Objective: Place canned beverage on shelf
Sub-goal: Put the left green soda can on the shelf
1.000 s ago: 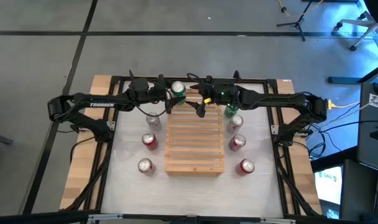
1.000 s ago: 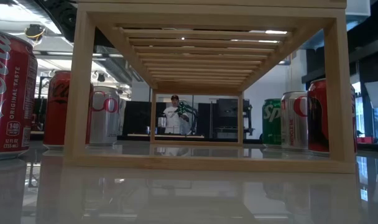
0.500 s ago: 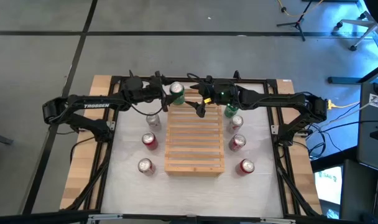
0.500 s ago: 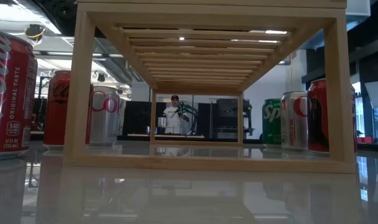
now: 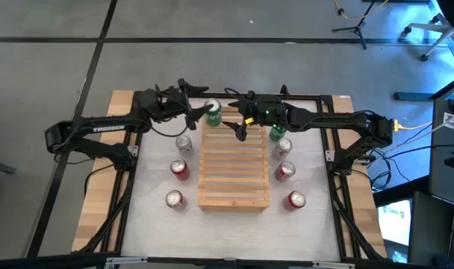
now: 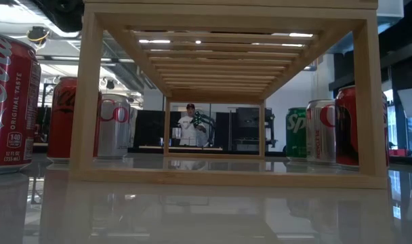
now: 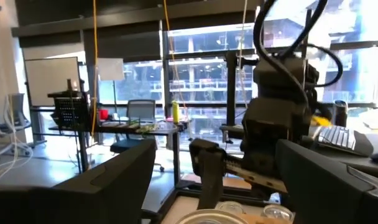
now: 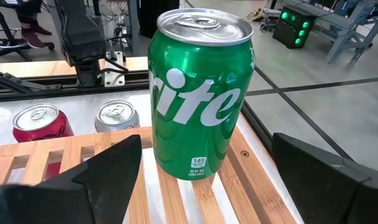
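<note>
standing upright on the far left corner of the shelf (image 5: pixel 234 166), a green can (image 5: pixel 213 112) rests on the pale slats, its label and silver top plain in the right wrist view (image 8: pixel 199 93). the left gripper (image 5: pixel 194 107) sits just to the can's left at the far edge of the table (image 5: pixel 152 217), fingers released and spread, not touching the can. the right gripper (image 5: pixel 240 131) hovers over the far end of the shelf, just right of the can, its dark fingers (image 8: pixel 316 171) spread wide and grasping nothing. a second green can (image 5: pixel 277 133) stands off the shelf on its right with a silver can (image 5: pixel 284 146) and two red cans (image 5: pixel 285 170) nearer. on the left, a silver can (image 5: pixel 184 144) and two more red cans (image 5: pixel 180 169) stand on the tabletop.
</note>
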Robot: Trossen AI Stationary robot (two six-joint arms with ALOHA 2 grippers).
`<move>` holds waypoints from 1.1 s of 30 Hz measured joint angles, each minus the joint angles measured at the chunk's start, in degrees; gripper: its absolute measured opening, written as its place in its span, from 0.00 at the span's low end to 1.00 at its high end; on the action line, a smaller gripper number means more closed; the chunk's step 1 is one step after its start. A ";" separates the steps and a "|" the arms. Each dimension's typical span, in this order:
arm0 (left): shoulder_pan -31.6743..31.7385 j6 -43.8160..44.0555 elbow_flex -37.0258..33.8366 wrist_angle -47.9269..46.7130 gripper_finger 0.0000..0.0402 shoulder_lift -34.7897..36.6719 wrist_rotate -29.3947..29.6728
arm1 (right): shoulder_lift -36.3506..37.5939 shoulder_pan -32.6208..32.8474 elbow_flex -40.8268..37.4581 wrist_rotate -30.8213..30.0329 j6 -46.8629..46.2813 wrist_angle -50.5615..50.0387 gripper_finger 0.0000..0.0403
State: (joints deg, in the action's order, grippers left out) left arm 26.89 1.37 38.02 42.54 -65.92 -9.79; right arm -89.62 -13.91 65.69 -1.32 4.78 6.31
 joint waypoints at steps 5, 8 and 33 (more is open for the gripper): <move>1.71 -0.02 0.07 -13.80 0.80 8.67 1.48 | 0.00 0.02 0.00 0.00 0.00 -0.02 0.88; 2.00 -0.02 0.07 -26.11 0.80 13.75 4.00 | 0.00 0.01 0.00 0.00 0.00 -0.05 0.88; -2.90 3.06 -0.02 -44.14 0.80 6.06 14.11 | 0.00 0.02 0.00 0.00 0.01 -0.04 0.88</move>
State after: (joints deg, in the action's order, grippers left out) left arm 23.99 4.43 38.00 -1.60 -59.85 4.32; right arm -89.62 -13.89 65.69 -1.32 4.79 6.26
